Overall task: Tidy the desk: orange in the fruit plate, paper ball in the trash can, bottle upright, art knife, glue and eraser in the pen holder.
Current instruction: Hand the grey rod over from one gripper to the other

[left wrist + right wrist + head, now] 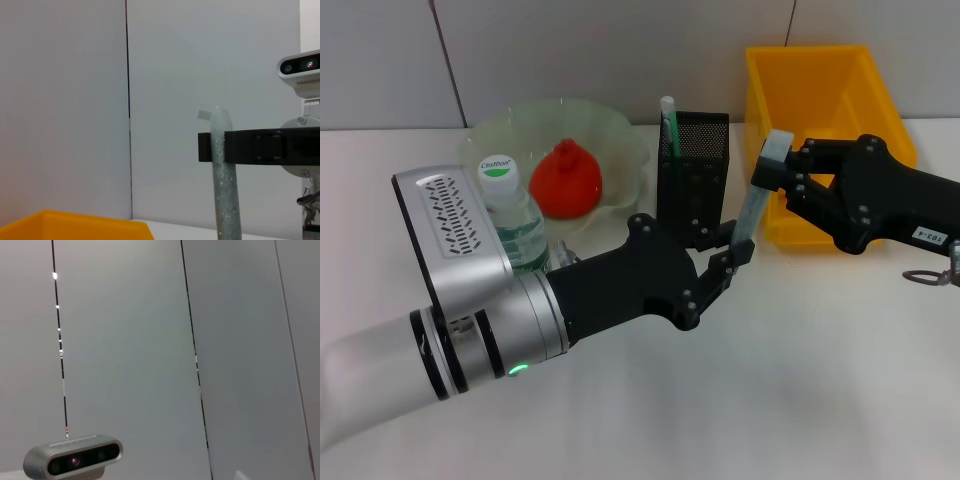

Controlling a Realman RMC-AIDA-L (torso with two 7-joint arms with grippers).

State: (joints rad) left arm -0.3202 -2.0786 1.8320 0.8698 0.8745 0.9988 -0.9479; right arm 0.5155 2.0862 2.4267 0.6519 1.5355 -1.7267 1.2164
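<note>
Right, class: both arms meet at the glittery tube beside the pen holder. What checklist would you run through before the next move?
1. Right gripper clamped on the glittery tube, probably the glue, near its upper end: ok.
2. Left gripper at the tube's lower end: ok. Firm hold there: cannot tell.
3. Pen holder standing upright, with a green pen inside: ok.
4. Tube above the holder's opening: not ok. It hangs beside the holder, on the robot's right.
5. Bottle upright, and orange in the fruit plate: ok.
</note>
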